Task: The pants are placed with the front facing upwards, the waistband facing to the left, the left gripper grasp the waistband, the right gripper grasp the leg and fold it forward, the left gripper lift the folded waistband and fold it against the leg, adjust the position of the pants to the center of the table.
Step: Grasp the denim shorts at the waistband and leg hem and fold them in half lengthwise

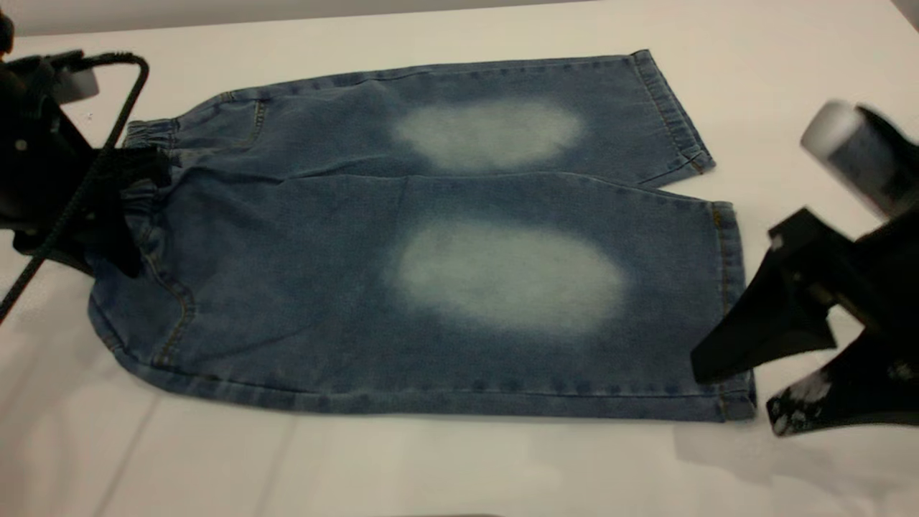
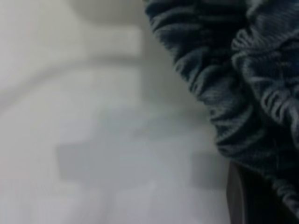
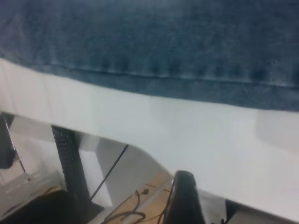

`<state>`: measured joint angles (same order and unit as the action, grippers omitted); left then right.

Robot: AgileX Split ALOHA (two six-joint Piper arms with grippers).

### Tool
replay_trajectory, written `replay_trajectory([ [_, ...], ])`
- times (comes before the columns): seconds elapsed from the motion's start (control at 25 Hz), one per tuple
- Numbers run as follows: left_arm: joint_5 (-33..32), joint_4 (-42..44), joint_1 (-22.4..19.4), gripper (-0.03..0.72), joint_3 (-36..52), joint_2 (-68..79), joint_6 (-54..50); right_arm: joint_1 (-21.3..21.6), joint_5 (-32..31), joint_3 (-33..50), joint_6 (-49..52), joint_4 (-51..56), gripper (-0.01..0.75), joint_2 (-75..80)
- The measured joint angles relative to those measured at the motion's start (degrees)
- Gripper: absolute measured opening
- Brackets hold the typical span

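Lying flat, pants [image 1: 431,237]; L end effector [image 1: 126,208] seemingly clenched on waistband [image 1: 147,161], R end effector [image 1: 743,391] released by hem.

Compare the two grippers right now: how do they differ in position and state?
The left gripper sits at the waistband, its fingers lost in the gathered denim; the right gripper hangs at the near leg's hem with fingers spread open, not holding the cloth. The left shows a braided cable; the right carries a silver cylinder and a white-scuffed fingertip. Both are black, at opposite ends of the pants.
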<state>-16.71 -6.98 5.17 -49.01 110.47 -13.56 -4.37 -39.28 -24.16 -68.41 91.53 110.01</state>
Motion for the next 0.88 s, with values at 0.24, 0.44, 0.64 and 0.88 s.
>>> replay_trajectory([
  [0.24,-0.32,0.13,0.07,0.096,0.00,-1.88,0.00,0.00,-1.04,-0.35,-7.06,7.04,0.477,7.99],
  [0.44,-0.21,0.13,0.19,0.096,0.00,-2.05,0.00,0.00,-5.20,-1.57,-13.21,12.40,0.476,12.39],
  [0.64,-0.21,0.13,0.25,0.096,0.00,-2.05,0.00,0.00,-6.94,-6.12,-14.37,12.67,0.476,14.88],
  [0.88,-0.97,0.13,0.25,0.096,0.00,-2.05,0.00,0.00,-6.99,-10.50,-14.50,12.74,0.441,16.05],
])
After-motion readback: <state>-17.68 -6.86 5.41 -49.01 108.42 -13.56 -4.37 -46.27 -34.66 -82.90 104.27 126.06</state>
